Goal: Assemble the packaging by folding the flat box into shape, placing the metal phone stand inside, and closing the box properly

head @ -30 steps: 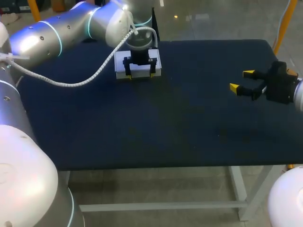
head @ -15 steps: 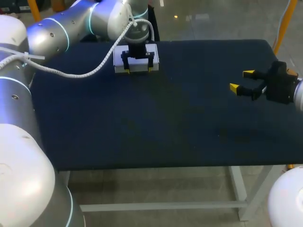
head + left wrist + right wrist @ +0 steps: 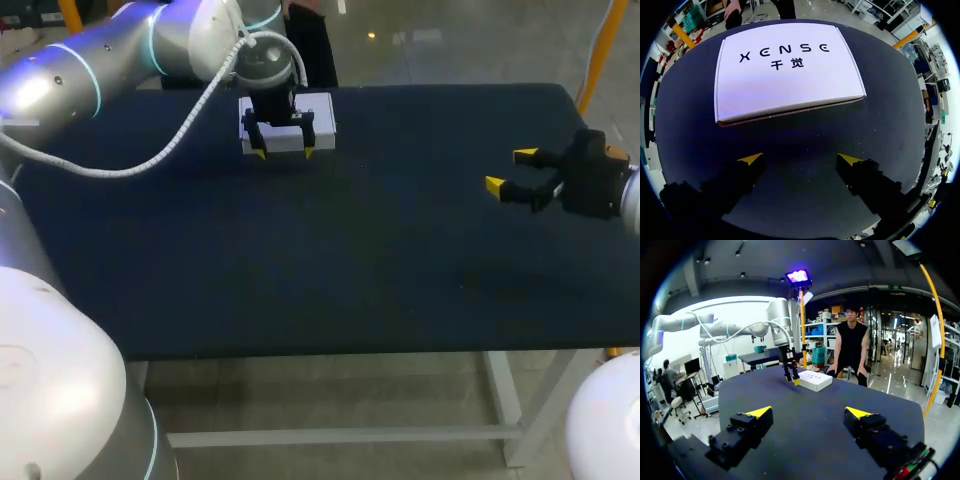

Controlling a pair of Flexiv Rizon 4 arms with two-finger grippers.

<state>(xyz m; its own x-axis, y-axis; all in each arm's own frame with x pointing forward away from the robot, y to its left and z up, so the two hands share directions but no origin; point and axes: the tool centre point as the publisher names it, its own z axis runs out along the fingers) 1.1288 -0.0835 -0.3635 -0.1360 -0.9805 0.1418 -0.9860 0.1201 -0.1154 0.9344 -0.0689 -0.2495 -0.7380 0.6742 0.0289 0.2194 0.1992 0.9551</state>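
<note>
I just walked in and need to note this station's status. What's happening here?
Two robot arms are working on a boxing job at a dark table. The left gripper hangs open just short of the white box at the table's far side, with nothing between its fingers. The box lies flat with its printed lid facing up. The right gripper hovers open and empty over the right side, well away from the box. No phone stand is in sight.

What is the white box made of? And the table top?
Box: probably cardboard, matte white, with a brown raw edge along its side. Table: a dark, dull covering, maybe cloth or a mat; no shine, but which one is unclear.
</note>
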